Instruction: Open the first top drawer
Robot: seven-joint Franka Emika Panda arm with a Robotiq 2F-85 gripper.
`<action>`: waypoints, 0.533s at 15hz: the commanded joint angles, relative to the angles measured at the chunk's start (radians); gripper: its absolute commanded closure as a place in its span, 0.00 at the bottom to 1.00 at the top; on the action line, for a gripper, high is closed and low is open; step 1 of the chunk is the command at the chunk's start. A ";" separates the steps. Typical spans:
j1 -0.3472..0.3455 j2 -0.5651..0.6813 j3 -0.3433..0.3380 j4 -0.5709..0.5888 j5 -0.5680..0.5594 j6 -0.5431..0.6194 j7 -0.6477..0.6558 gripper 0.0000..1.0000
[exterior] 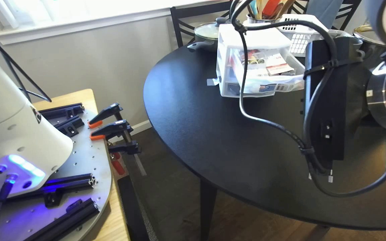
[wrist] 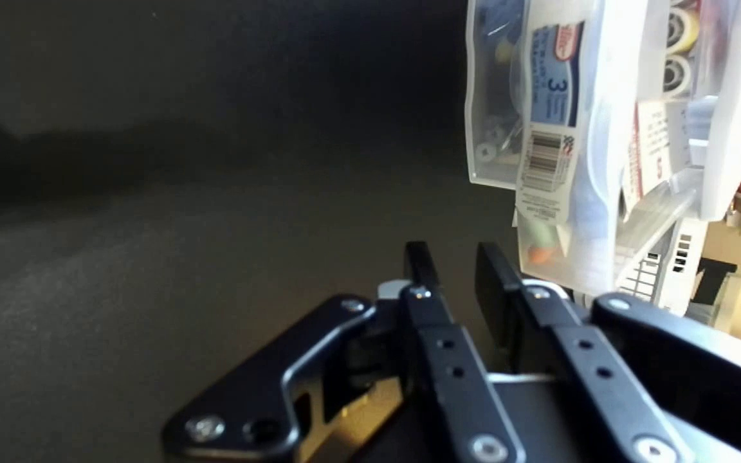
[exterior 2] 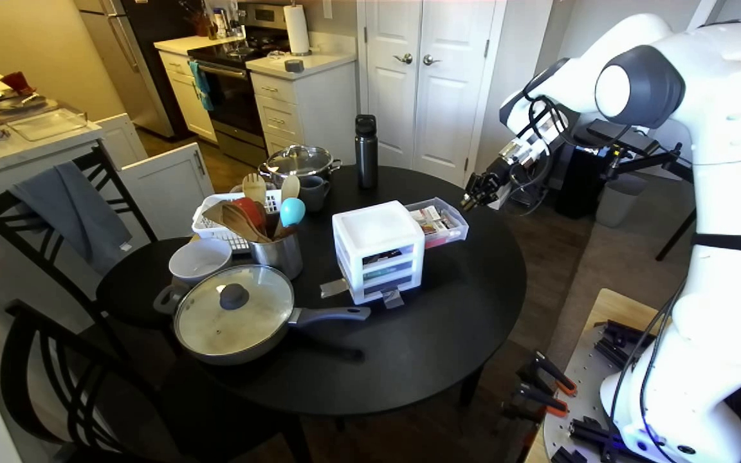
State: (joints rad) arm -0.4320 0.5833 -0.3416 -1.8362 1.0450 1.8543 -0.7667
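The first top drawer (exterior: 280, 83) is pulled well out of the white drawer unit (exterior: 256, 36). It is clear plastic and holds packets and small items. In an exterior view the drawer (exterior 2: 446, 239) sticks out from the far right side of the unit (exterior 2: 377, 226). In that view my gripper (exterior 2: 469, 203) hangs just beyond the drawer's outer end, apart from it. In the wrist view my gripper (wrist: 453, 270) has a gap between its fingers with nothing in it. The drawer (wrist: 602, 167) is to the upper right of the fingers there. The lower drawers (exterior 2: 388, 271) are in the unit.
A lidded pan (exterior 2: 235, 315) and a steel pot of utensils (exterior 2: 280, 254) stand beside the unit. A white lattice basket (exterior 2: 206, 225), a bowl (exterior 2: 200, 258), a glass-lidded pot (exterior 2: 300, 164) and a dark bottle (exterior 2: 366, 154) are on the round black table (exterior 2: 409, 360).
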 commanded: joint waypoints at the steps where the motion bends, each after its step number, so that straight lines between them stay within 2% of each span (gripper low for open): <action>1: -0.021 -0.003 0.020 0.047 -0.053 0.021 0.054 0.46; 8: -0.023 -0.055 0.049 0.118 -0.131 -0.006 0.064 0.02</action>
State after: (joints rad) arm -0.4409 0.5764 -0.3215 -1.7294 0.9657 1.8579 -0.7310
